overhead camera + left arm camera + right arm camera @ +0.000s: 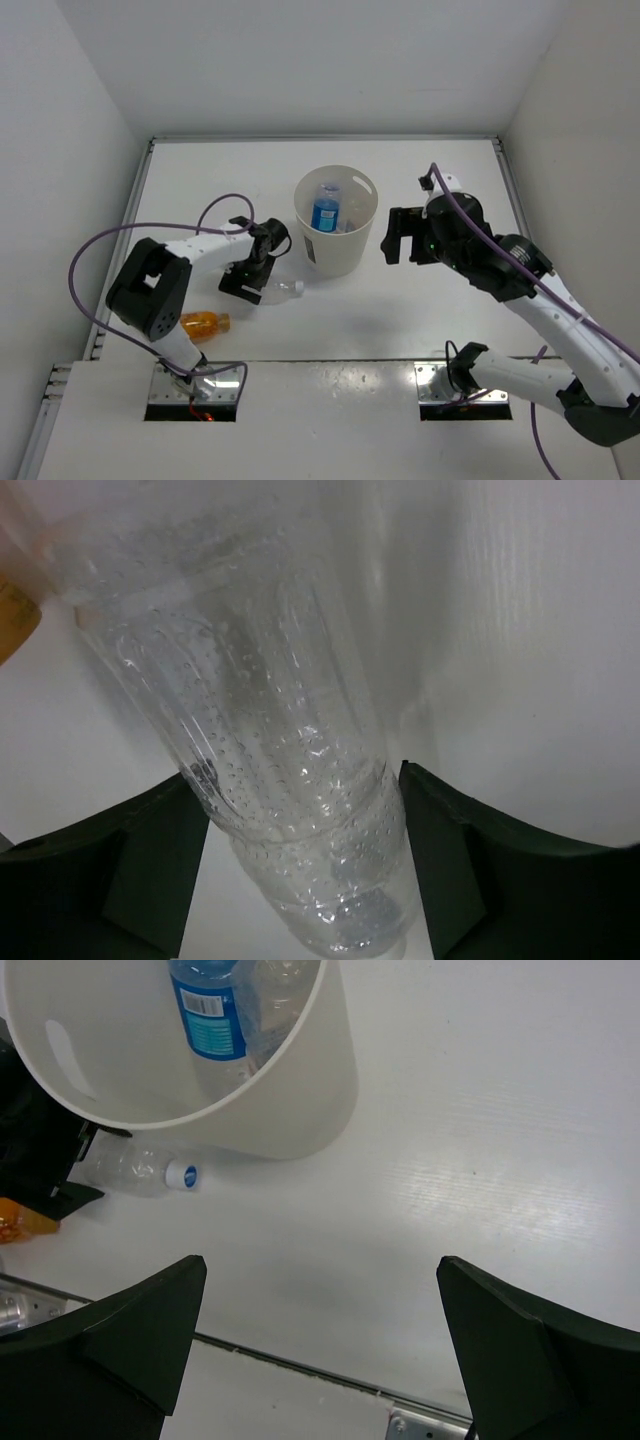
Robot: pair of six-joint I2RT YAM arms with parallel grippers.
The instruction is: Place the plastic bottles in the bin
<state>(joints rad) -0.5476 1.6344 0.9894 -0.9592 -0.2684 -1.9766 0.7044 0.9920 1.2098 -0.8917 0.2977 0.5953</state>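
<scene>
A clear plastic bottle point(274, 291) with a white cap lies on the table left of the bin point(352, 255). My left gripper point(248, 282) is down over its base end. In the left wrist view the bottle point(280, 760) fills the gap and both fingers rest against its sides. A short orange bottle point(203, 324) lies nearer the left arm's base. Inside the bin stand a blue bottle point(326, 210) and another clear one point(280, 990). My right gripper point(392, 237) hovers wide open to the right of the bin, holding nothing.
The cream-white bin wall point(310, 1100) stands in the middle of the white table. A seam and metal mounting plate point(420, 1425) run along the near edge. Purple cables loop from both arms, and white walls close the sides.
</scene>
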